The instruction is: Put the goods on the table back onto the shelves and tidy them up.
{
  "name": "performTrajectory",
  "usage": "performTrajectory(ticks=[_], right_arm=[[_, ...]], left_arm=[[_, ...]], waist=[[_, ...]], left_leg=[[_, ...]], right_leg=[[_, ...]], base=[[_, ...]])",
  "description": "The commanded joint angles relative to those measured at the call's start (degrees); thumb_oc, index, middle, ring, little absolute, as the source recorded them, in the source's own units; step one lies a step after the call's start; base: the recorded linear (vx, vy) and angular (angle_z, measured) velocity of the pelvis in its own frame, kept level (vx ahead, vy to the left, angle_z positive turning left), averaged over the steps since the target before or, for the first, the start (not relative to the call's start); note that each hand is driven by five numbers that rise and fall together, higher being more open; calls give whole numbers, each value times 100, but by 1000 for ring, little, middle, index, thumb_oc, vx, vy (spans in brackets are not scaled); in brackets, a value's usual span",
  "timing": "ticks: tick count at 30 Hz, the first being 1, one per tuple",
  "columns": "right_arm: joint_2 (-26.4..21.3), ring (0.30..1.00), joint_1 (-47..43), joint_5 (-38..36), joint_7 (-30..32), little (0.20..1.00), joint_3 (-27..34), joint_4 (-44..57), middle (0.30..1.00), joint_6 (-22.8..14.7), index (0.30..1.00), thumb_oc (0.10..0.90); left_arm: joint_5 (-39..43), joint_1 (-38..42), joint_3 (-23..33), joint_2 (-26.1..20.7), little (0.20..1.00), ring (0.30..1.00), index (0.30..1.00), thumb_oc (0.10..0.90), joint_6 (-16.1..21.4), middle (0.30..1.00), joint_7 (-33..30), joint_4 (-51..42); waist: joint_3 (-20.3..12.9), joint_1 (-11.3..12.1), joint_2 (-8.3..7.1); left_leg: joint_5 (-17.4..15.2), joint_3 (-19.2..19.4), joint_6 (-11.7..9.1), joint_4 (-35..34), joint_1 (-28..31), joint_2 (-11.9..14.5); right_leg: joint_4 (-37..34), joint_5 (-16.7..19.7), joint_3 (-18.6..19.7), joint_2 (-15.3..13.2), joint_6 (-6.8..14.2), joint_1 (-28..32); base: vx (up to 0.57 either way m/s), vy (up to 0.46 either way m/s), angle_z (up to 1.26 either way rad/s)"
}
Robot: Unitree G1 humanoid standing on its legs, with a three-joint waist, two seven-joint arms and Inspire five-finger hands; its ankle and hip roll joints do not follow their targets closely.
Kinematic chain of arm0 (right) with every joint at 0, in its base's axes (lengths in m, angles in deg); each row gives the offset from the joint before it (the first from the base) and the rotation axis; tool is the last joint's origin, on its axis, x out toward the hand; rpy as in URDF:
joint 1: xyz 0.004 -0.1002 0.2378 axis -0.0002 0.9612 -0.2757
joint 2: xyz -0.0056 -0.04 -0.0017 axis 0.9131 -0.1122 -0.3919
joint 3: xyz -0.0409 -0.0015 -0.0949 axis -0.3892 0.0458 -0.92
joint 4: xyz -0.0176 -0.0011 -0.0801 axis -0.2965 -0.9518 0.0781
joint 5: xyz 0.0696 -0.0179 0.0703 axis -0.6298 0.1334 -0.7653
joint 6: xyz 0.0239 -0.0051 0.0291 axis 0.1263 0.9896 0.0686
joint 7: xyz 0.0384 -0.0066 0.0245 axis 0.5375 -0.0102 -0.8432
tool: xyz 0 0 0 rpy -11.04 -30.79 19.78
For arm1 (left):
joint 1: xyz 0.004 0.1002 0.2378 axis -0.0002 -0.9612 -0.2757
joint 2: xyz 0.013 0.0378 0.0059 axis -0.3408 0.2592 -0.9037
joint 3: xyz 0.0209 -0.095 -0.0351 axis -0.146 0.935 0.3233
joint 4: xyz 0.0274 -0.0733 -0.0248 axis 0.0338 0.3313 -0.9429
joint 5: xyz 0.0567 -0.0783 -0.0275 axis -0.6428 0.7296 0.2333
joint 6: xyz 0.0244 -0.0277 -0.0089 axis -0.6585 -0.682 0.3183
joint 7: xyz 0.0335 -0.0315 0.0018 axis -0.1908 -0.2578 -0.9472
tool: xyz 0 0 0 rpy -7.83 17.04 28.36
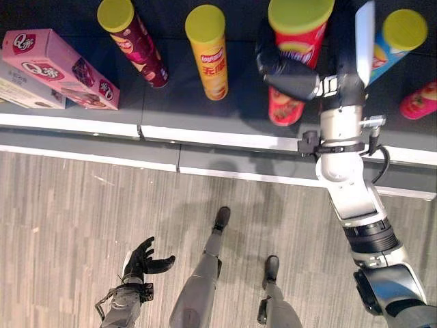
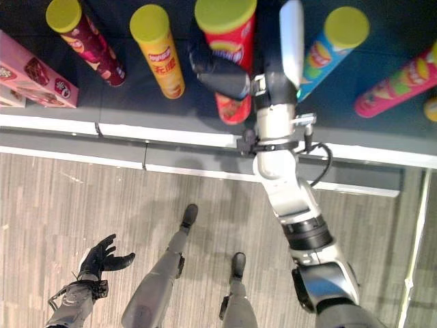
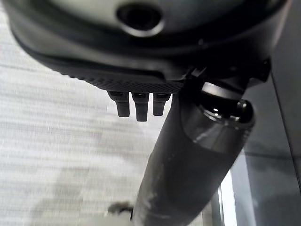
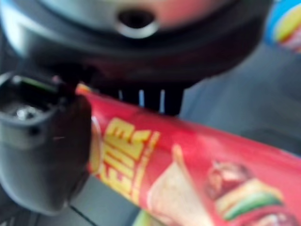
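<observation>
A red chip can (image 1: 299, 27) with a green lid is held up above the dark shelf (image 1: 171, 102). My right hand (image 1: 290, 78) is wrapped round its middle, fingers on one side and thumb on the other. The right wrist view shows the red can (image 4: 197, 179) lying across the palm with the thumb (image 4: 42, 141) pressed against it. My left hand (image 1: 147, 260) hangs low over the wooden floor, well short of the shelf, with its fingers spread and holding nothing. Its fingers (image 3: 136, 106) also show in the left wrist view.
On the same shelf stand a maroon can (image 1: 133, 41), a yellow can (image 1: 208, 51), a blue can (image 1: 396, 37) and a pink can (image 1: 420, 99). A pink box (image 1: 58, 65) lies at the left end. The shelf's white front edge (image 1: 205, 137) runs across.
</observation>
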Motion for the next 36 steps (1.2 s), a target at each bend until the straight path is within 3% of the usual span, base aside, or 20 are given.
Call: performTrajectory(ticks=[1, 9, 27, 36], right_arm=[[-139, 300, -763, 667, 816, 300, 446, 567, 300, -343, 300, 400], [-114, 300, -757, 1001, 1144, 300, 645, 707, 300, -235, 300, 400], [435, 300, -446, 640, 1433, 300, 843, 715, 300, -364, 300, 400], [433, 300, -339, 774, 1672, 300, 893, 630, 300, -334, 300, 400]], left_arm=[[160, -116, -27, -469, 900, 900, 900, 800, 271, 900, -259, -120], [56, -55, -85, -439, 900, 900, 900, 800, 255, 900, -276, -61], [-30, 32, -260, -355, 900, 900, 900, 800, 301, 900, -410, -253], [-13, 67, -245, -322, 900, 900, 900, 800, 362, 900, -505, -320]], waist=[[-255, 146, 11], [-238, 236, 95], [-104, 232, 178], [-95, 206, 211]], left_leg=[[-1217, 113, -349, 985, -150, 337], [-1177, 58, -373, 975, -429, 234], [-1158, 79, -334, 956, -842, 73], [-1144, 93, -329, 933, -1001, 1]], right_leg=[[720, 81, -79, -292, 229, -301], [574, 71, -231, -351, 265, -372], [314, 185, -379, -490, 321, -491], [242, 214, -414, -534, 352, -577]], base=[[3, -25, 15], [8, -14, 11], [4, 4, 3], [1, 1, 0]])
